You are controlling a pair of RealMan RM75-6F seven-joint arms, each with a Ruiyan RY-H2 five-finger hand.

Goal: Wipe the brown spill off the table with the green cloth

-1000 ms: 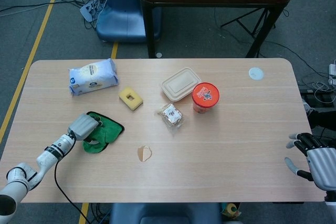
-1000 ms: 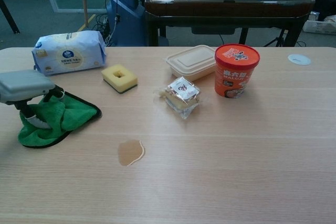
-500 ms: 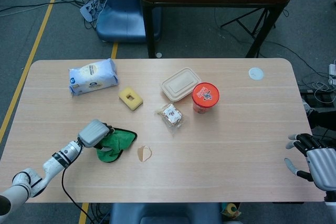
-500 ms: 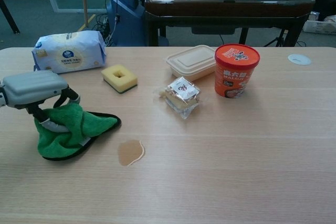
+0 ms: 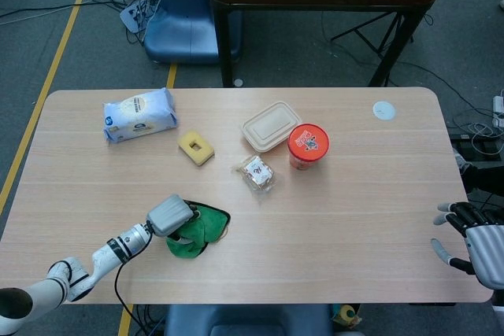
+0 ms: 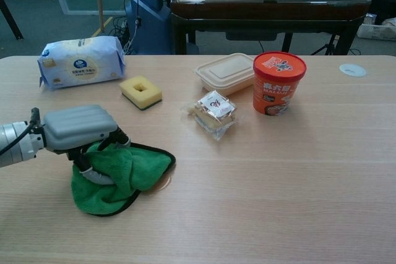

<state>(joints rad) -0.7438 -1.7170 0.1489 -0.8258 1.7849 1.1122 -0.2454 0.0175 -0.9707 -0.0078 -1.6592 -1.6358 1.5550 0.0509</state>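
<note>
White Chinese lettering on the orange cup (image 6: 279, 83), too blurred to read, round blue logo on the white pack (image 6: 80, 61)

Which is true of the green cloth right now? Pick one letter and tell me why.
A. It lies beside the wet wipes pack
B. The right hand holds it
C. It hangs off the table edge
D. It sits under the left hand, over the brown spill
D: the left hand presses the green cloth down where only a sliver of the brown spill shows at its edge.
</note>
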